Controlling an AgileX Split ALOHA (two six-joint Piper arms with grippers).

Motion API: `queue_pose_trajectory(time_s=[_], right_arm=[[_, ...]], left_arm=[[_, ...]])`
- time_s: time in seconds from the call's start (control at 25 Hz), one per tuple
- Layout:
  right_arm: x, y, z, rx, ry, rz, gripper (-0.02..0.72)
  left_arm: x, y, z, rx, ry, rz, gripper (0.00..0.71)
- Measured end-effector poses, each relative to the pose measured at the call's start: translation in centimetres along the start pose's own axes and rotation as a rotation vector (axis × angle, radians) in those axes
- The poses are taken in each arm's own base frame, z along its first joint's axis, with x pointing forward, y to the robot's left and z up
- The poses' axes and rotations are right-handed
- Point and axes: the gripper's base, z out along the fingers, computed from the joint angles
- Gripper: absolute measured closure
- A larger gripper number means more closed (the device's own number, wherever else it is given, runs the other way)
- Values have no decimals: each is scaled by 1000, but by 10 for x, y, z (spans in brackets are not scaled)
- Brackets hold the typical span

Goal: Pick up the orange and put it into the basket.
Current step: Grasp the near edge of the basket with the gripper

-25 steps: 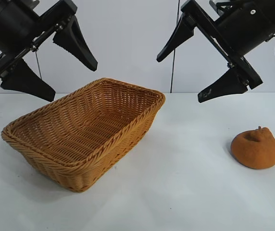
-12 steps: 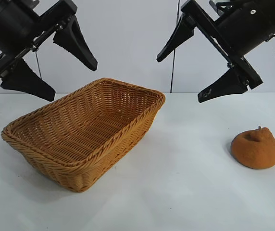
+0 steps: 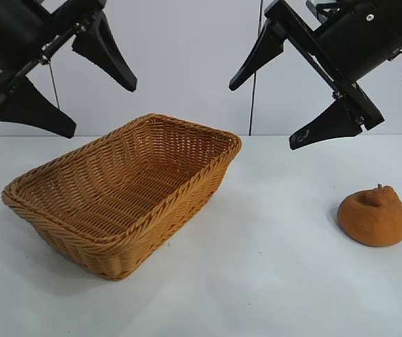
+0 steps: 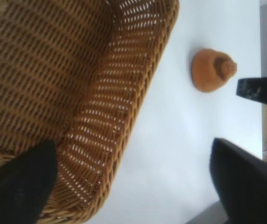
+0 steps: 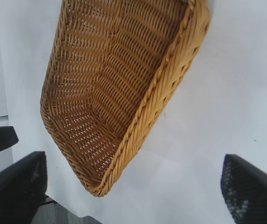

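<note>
Nothing done yet. Orange (image 3: 374, 216) sits on tabletop (image 3: 278, 267) at right, well apart from basket (image 3: 120, 193) at left, basket empty. My right claw (image 3: 285, 105) wide, hangs high between them; left claw (image 3: 74, 91) wide above basket. Reach, grasp, carry, drop all left.

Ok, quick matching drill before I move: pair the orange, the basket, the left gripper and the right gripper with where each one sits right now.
Things:
1. orange
2. basket
3. left gripper
4. right gripper

Places:
A. open in the air, above the basket's left end
B. on the table at the right, apart from the basket
C. open in the air, between basket and orange
D. on the table at the left, nothing inside

Pairs: 1-B, 2-D, 3-A, 4-C
</note>
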Motion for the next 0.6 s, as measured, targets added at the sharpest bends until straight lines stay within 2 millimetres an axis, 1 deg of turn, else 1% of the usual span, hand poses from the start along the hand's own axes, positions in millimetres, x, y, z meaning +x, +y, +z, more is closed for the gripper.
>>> queue_pose_trajectory(time_s=[0.04, 0.12, 0.24, 0.4, 0.48, 0.6], right_arm=[[0, 0, 0, 0, 0, 0, 10], [0, 0, 0, 0, 0, -2, 10], [0, 0, 0, 0, 0, -3, 10], [0, 0, 0, 0, 0, -3, 10], [0, 0, 0, 0, 0, -3, 10], [0, 0, 0, 0, 0, -3, 10]], left_arm=[[3, 0, -5, -22, -5, -31, 80], [10, 0, -8, -59, -13, -99, 80], [19, 6, -2, -128, -20, -227, 80], [28, 24, 18, -207, -25, -360, 80], [30, 33, 33, -241, -4, -396, 80], [29, 40, 53, -264, 20, -430, 80]])
